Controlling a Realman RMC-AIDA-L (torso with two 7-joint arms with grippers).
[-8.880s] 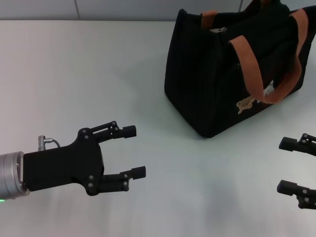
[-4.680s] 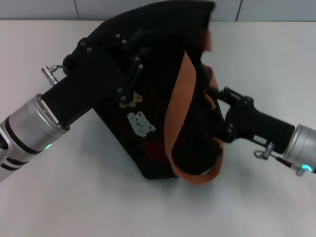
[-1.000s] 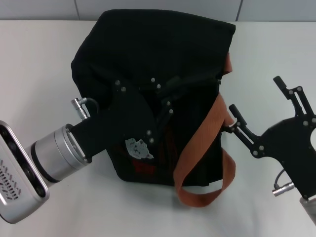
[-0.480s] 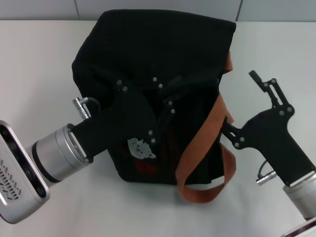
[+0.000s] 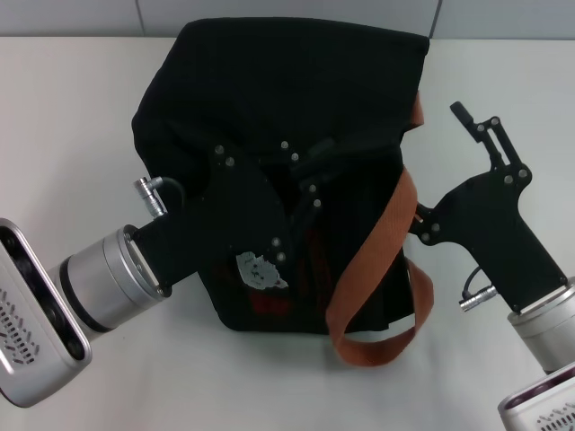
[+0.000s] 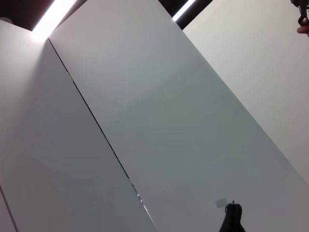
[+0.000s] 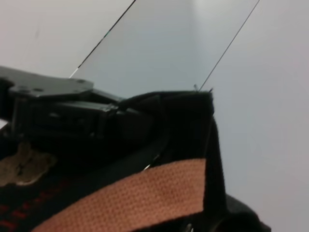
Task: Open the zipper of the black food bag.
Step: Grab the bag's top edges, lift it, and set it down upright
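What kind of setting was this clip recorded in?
Probably an indoor lab or test room: a plain white table holding only the black food bag, flat pale wall panels with thin seams, and strip lighting overhead. Both tools are at the bag.

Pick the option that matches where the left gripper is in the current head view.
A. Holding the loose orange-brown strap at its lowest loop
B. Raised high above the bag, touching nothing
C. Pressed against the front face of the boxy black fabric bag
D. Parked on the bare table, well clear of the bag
C: the left gripper lies against the front of the boxy black fabric bag, above the white bear patch.
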